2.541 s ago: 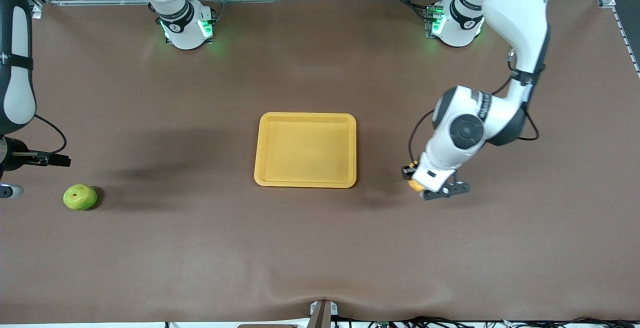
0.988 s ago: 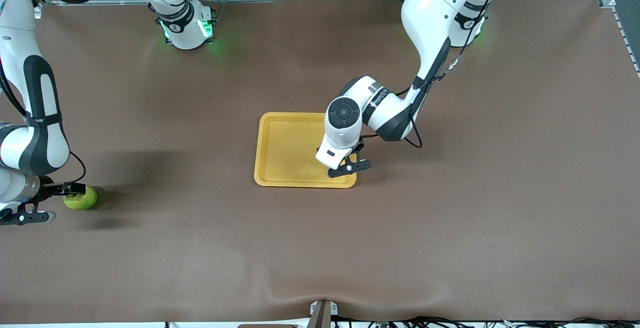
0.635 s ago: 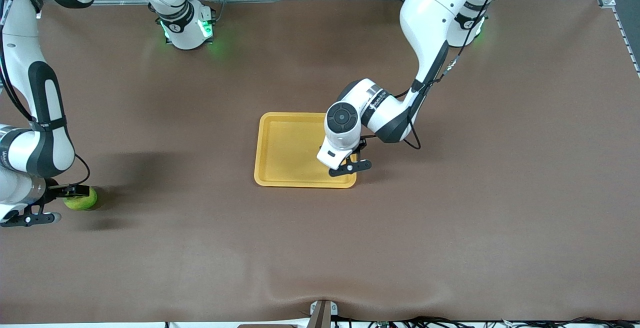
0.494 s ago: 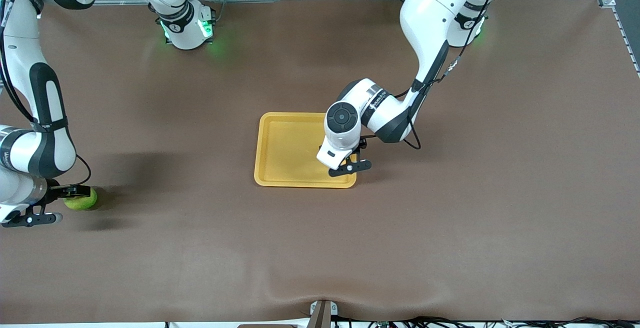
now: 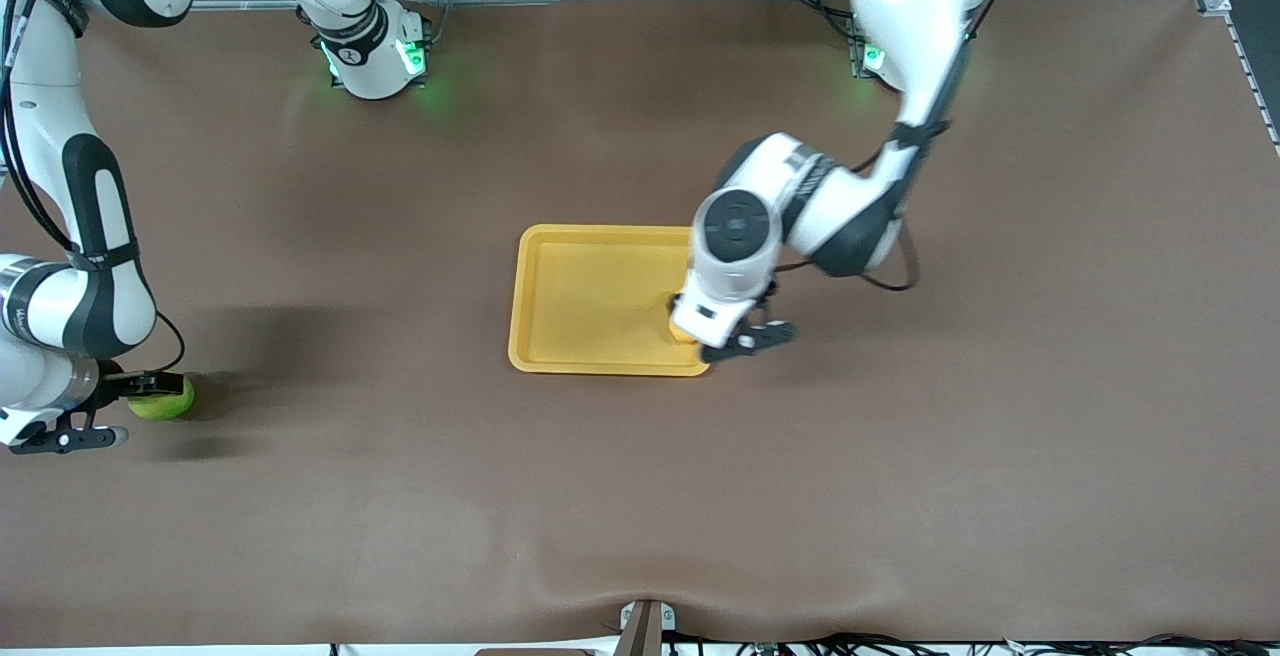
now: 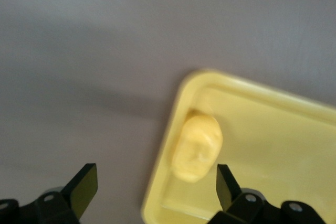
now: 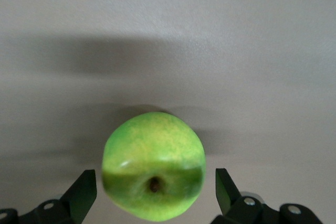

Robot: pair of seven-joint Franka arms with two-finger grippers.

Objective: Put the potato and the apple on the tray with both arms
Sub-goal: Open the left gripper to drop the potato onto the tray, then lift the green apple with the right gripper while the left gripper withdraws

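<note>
The yellow-orange potato (image 5: 680,331) lies in the tray (image 5: 590,301), in the corner nearest the front camera at the left arm's end. It also shows in the left wrist view (image 6: 197,148), against the tray rim (image 6: 173,129). My left gripper (image 5: 737,341) is open and empty over that tray corner, and shows the same in the left wrist view (image 6: 155,184). The green apple (image 5: 165,403) sits on the table at the right arm's end. My right gripper (image 5: 145,396) is open, its fingers (image 7: 84,187) on either side of the apple (image 7: 153,163) and apart from it.
The brown table mat (image 5: 900,476) is bare around the tray. The two arm bases (image 5: 370,56) stand along the table edge farthest from the front camera. A small metal bracket (image 5: 645,626) sits at the table edge nearest that camera.
My left gripper has let the potato go in the tray and shifted toward the left arm's end. My right gripper has sunk well down around the apple.
</note>
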